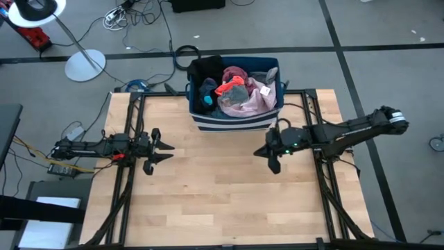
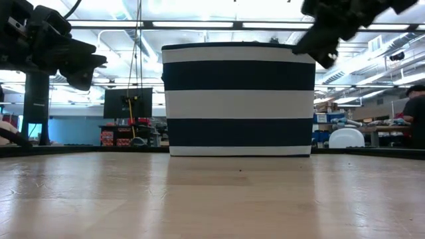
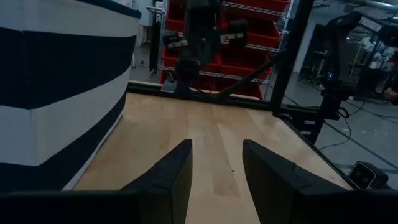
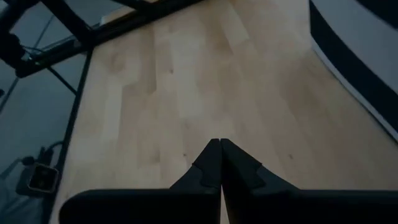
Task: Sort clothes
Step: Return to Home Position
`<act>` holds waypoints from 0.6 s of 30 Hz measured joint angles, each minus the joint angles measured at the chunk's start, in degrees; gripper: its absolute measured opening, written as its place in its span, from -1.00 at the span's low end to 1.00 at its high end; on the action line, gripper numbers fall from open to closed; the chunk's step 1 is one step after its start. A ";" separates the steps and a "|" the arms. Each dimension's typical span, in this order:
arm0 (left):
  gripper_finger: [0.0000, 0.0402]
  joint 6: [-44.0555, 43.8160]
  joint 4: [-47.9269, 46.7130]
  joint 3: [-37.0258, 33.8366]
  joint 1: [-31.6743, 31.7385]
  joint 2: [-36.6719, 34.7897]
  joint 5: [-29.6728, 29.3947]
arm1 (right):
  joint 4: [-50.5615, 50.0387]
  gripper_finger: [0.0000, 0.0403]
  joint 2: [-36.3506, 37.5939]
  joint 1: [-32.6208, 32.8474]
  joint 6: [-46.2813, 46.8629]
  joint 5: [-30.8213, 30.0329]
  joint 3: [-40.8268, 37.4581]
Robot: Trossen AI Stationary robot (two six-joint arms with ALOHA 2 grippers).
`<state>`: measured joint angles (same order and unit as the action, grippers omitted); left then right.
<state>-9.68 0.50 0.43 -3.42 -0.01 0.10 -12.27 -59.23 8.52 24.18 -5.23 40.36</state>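
The clothes (image 1: 236, 89) lie heaped in a dark blue bin with a white stripe (image 1: 234, 122) at the table's far middle: black, bright blue, red-orange, maroon, grey and pink pieces show on top. My left gripper (image 1: 168, 148) is open and empty above the table's left part; the left wrist view (image 3: 216, 163) shows its spread fingers. My right gripper (image 1: 266, 158) is shut and empty, in front of the bin's right near corner; the right wrist view (image 4: 220, 149) shows its fingertips together over bare wood.
The striped bin fills the middle of the low view (image 2: 238, 99) and hides the clothes there. Bare wood lies between the two grippers and toward the near edge (image 1: 222, 201). Black frame rails (image 1: 132, 118) run along the table's sides. A person (image 2: 415, 119) is in the room at the right.
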 joint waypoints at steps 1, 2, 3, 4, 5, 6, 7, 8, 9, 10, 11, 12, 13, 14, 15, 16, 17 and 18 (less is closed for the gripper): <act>-0.27 0.00 -0.01 0.00 0.00 0.00 0.00 | 0.17 -1.00 1.35 0.26 0.19 -0.52 -1.54; -0.27 -0.01 -0.01 -0.01 0.00 0.00 -0.01 | 0.59 -1.00 2.80 0.51 0.55 -1.15 -3.03; -0.27 0.00 0.00 -0.01 0.01 0.00 -0.01 | 1.50 -1.00 4.38 0.76 0.67 -1.84 -4.42; -0.27 0.01 0.01 -0.02 0.00 0.00 0.00 | 2.79 -1.00 5.96 0.95 0.96 -2.46 -5.75; -0.27 0.01 -0.01 -0.02 0.00 0.00 -0.02 | 4.13 -1.00 7.63 1.15 1.33 -2.89 -7.18; -0.27 0.00 0.01 -0.02 0.00 0.00 -0.03 | 4.78 -1.00 9.18 1.26 1.66 -3.19 -8.57; -0.27 0.01 0.01 -0.02 0.02 0.00 -0.04 | 5.32 -1.00 10.69 1.34 1.71 -3.41 -9.94; -0.27 0.00 0.01 -0.02 0.00 0.00 -0.03 | 5.84 -1.00 12.08 1.47 1.69 -3.55 -11.31; -0.27 0.01 0.01 -0.02 0.00 0.00 -0.04 | 6.07 -1.00 13.45 1.53 1.69 -3.56 -12.43; -0.27 0.01 0.01 -0.02 0.01 0.00 -0.05 | 6.23 -1.00 14.88 1.56 1.67 -3.56 -13.53; -0.27 0.01 0.01 -0.02 0.00 0.00 -0.07 | 6.42 -1.00 16.24 1.56 1.61 -3.55 -14.65; -0.27 0.01 0.01 -0.02 0.00 0.00 -0.07 | 6.38 -1.00 17.45 1.56 1.34 -3.42 -15.83; -0.27 0.01 0.01 -0.02 0.00 0.00 -0.09 | 6.25 -1.00 18.50 1.56 0.91 -2.92 -16.98; -0.27 -0.01 0.01 -0.02 0.00 0.00 -0.15 | 6.22 -1.00 19.54 1.56 0.42 -2.47 -18.23; -0.27 0.00 0.01 -0.02 0.00 0.00 -0.15 | 6.20 -1.00 20.57 1.56 0.11 -2.22 -19.47; -0.27 0.01 0.01 -0.02 0.00 0.00 -0.15 | 6.19 -1.00 21.57 1.56 0.13 -2.10 -20.61; -0.27 0.01 0.01 -0.02 0.02 0.00 -0.15 | 6.21 -1.00 22.55 1.56 0.19 -2.03 -21.67; -0.27 -0.01 0.01 -0.02 0.02 0.00 -0.15 | 6.21 -1.00 23.56 1.56 0.20 -2.03 -22.70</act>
<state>-9.69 0.51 0.40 -3.40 -0.01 -0.05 -6.07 -35.67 10.09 24.37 -7.27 17.66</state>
